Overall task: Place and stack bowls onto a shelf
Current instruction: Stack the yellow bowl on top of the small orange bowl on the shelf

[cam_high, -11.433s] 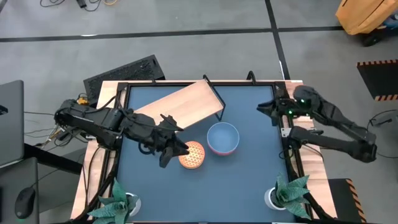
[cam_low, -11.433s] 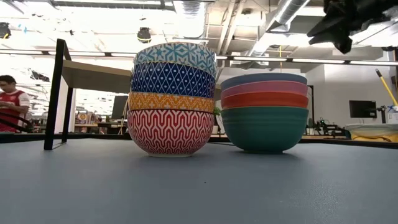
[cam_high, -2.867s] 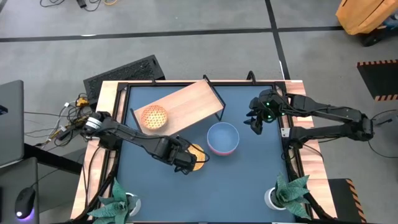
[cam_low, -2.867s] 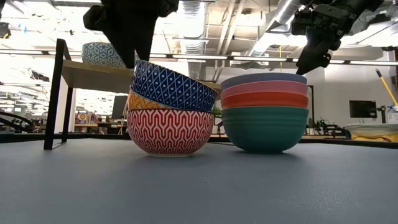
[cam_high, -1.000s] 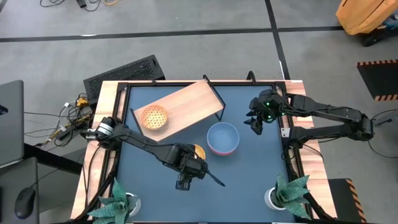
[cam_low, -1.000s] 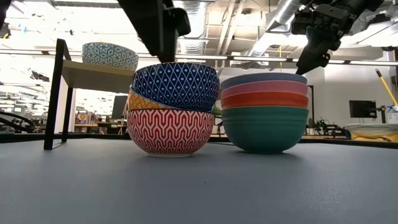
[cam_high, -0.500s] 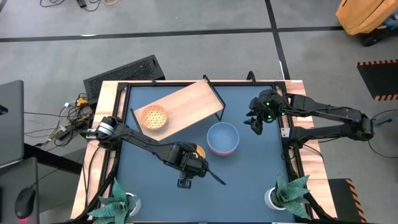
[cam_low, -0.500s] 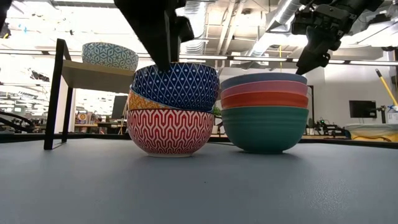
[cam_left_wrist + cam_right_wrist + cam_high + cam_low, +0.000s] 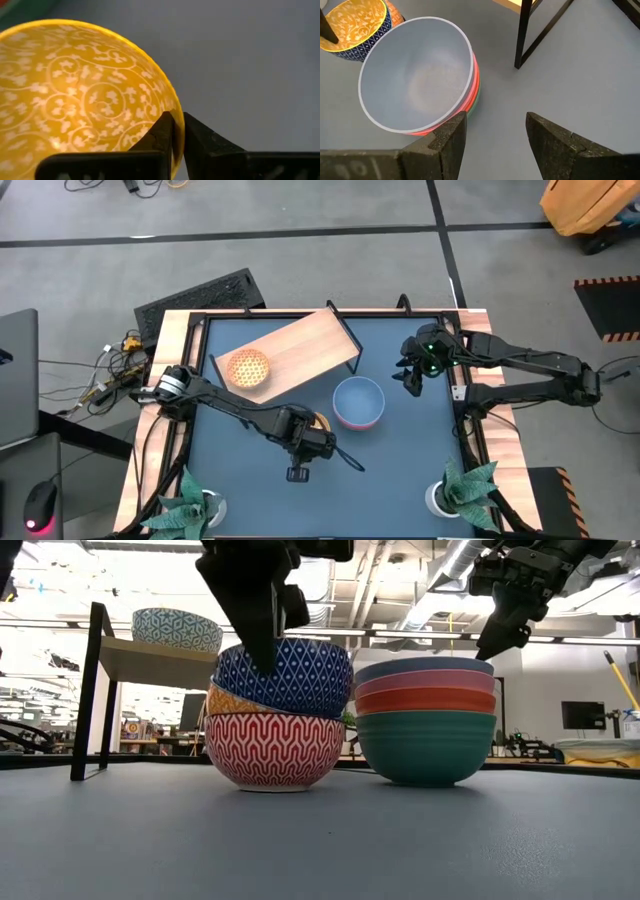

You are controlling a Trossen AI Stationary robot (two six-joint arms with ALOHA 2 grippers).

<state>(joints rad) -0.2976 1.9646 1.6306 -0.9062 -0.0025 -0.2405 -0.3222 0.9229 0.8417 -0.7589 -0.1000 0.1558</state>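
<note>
A blue diamond-patterned bowl [image 9: 290,680] with a yellow inside [image 9: 75,95] sits tilted on top of a patterned stack: an orange bowl [image 9: 225,702] in a red one [image 9: 272,750]. My left gripper [image 9: 265,658] is shut on the blue bowl's rim. A plain stack [image 9: 425,725] with a light blue bowl [image 9: 415,75] on top stands to the right. One patterned bowl [image 9: 248,367] rests on the wooden shelf [image 9: 300,345]. My right gripper [image 9: 411,378] hangs open above the table, right of the plain stack. My left gripper pinches the blue bowl's rim [image 9: 174,106] on its near left side, one finger [image 9: 161,134] inside the bowl and one [image 9: 205,142] outside. The fingers come from above, pointing down. The bowl rests tilted in the orange bowl beneath it.
Two white pots with green plants [image 9: 190,505] [image 9: 462,490] stand at the near corners. The shelf's black legs [image 9: 88,690] stand at the far left. Bare blue tabletop [image 9: 390,470] lies in front of both stacks.
My left gripper has come down onto the blue bowl's rim; one finger now reaches lower over the bowl's outer wall. The bowl stays tilted on the stack.
</note>
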